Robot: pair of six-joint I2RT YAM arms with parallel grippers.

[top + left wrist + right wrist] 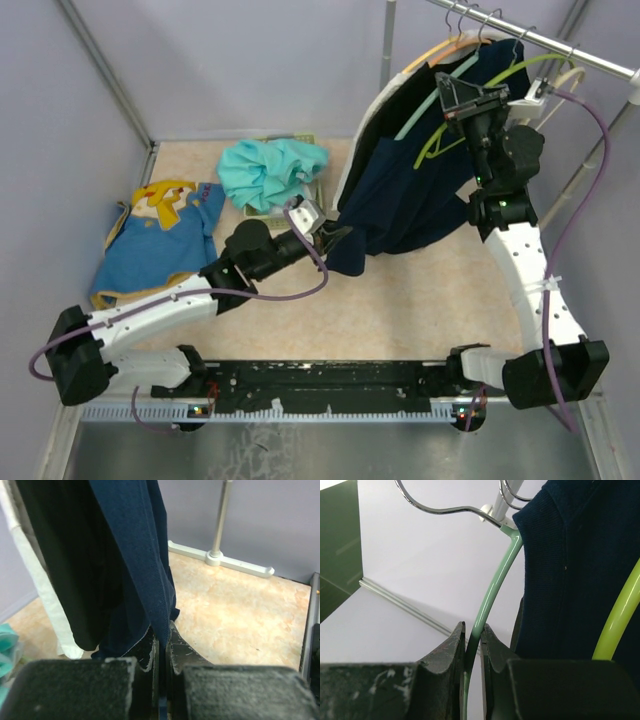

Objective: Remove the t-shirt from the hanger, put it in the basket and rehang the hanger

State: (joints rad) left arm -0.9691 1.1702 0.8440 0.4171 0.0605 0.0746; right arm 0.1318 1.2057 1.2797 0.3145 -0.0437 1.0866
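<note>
Navy t-shirt [410,190] hem pinched in left hand [161,647]; right hand [472,640] clamps mint hanger [495,585] above.

Beige marbled tabletop [420,300], and what we are seeing lying on it.
A blue t-shirt with a yellow cartoon character [165,240] is lying rumpled at the left edge. A teal garment [272,170] is sitting crumpled near the back, over a green-edged thing [262,211] we cannot make out. The rack's white foot [240,565] is resting by the wall.
</note>
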